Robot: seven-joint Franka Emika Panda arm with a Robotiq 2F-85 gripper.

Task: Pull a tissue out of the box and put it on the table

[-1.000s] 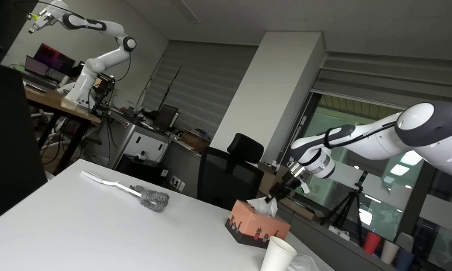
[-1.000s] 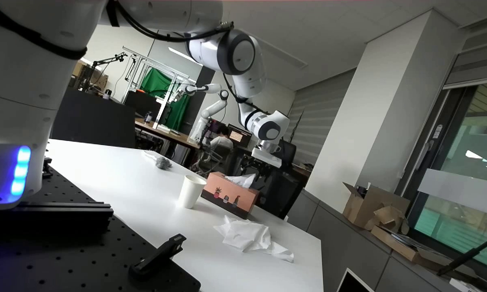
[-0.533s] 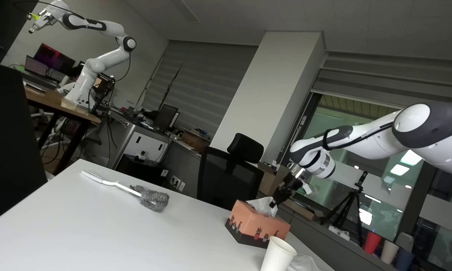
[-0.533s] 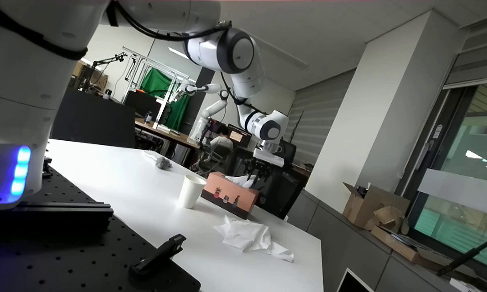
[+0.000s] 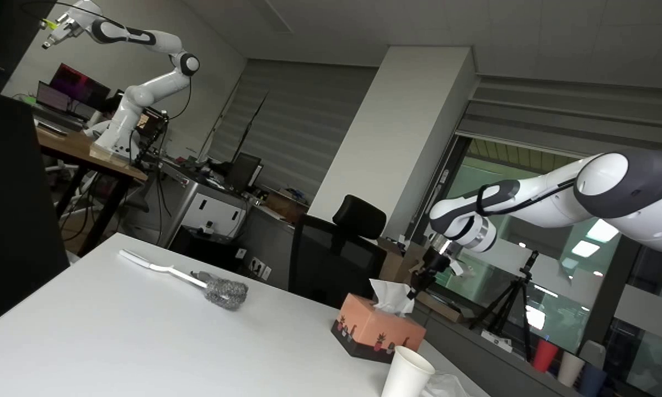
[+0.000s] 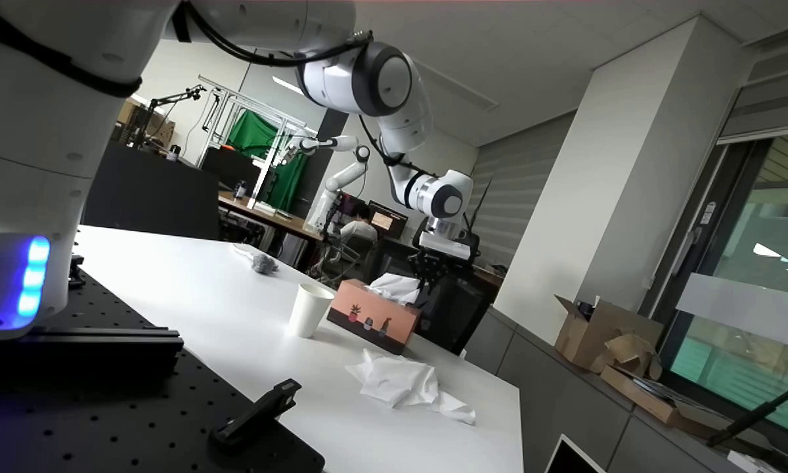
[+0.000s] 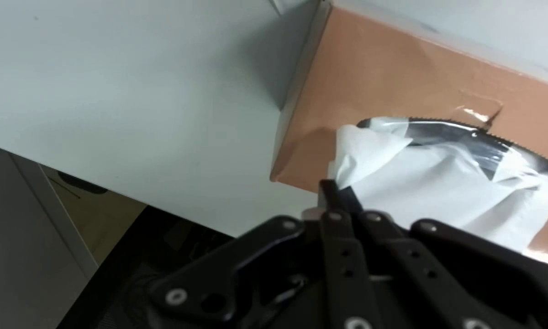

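The orange tissue box (image 5: 378, 333) with cactus drawings stands near the table edge in both exterior views. A white tissue (image 7: 438, 183) rises from its dark slot, its lower part still inside. My gripper (image 7: 338, 185) is shut on one edge of this tissue, fingertips close together, above one end of the box. In an exterior view the tissue (image 5: 391, 296) is drawn up toward the black fingertips. Another crumpled white tissue (image 6: 400, 381) lies on the white table (image 6: 236, 289) beside the box.
A white paper cup (image 6: 310, 310) stands close to the box. Further along the table lies a white-handled brush (image 5: 220, 289) with a grey fuzzy head. An office chair (image 5: 336, 259) is just beyond the table edge. A black clamp (image 6: 256, 417) sits at the robot's base plate.
The gripper has closed on the tissue's edge, and moved a little away from the box's middle. The tissue stands higher and is stretched toward it. The box has shifted very slightly.
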